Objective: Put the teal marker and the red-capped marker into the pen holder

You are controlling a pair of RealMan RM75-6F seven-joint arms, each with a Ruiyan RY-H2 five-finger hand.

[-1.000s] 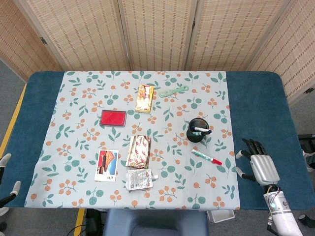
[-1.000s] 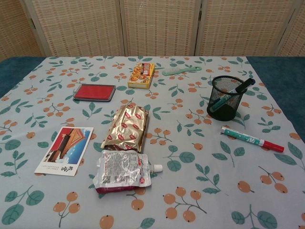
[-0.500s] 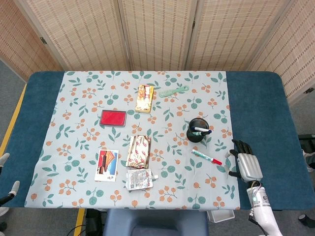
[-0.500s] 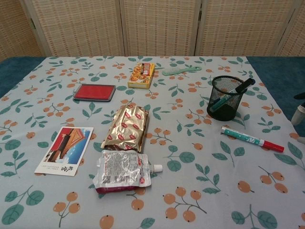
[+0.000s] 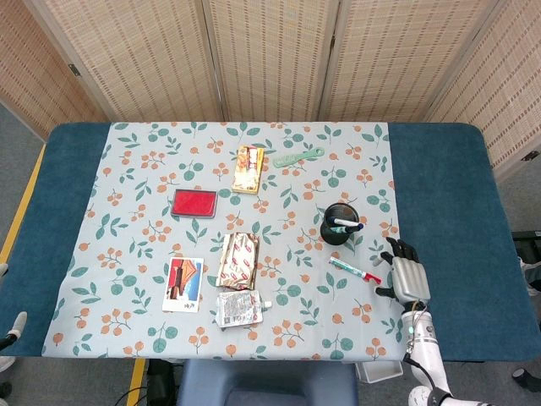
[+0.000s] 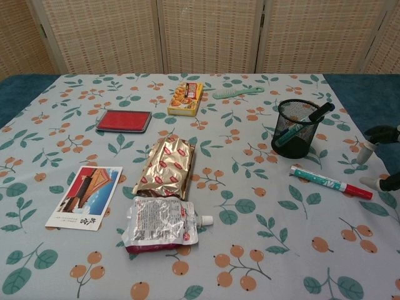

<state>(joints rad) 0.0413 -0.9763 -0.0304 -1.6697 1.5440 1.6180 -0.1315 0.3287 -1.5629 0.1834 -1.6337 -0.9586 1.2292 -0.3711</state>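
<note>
The red-capped marker (image 5: 355,271) (image 6: 330,182) lies flat on the floral cloth, just in front of the black mesh pen holder (image 5: 341,225) (image 6: 295,129). A teal marker (image 6: 302,125) with a dark cap leans inside the holder. My right hand (image 5: 407,274) hovers just right of the marker's red cap, fingers apart and holding nothing. In the chest view only its fingertips (image 6: 377,133) show at the right edge. Of my left hand (image 5: 12,326), only a sliver shows at the bottom-left corner of the head view.
On the cloth lie a red flat case (image 5: 194,203), a snack box (image 5: 248,168), a green comb (image 5: 298,156), a gold packet (image 5: 239,260), a grey pouch (image 5: 239,309) and a postcard (image 5: 183,284). Blue tabletop (image 5: 448,194) flanks the cloth.
My right hand has moved left and forward from the blue table edge to just beside the marker's red cap, and now enters the chest view. The objects have not moved.
</note>
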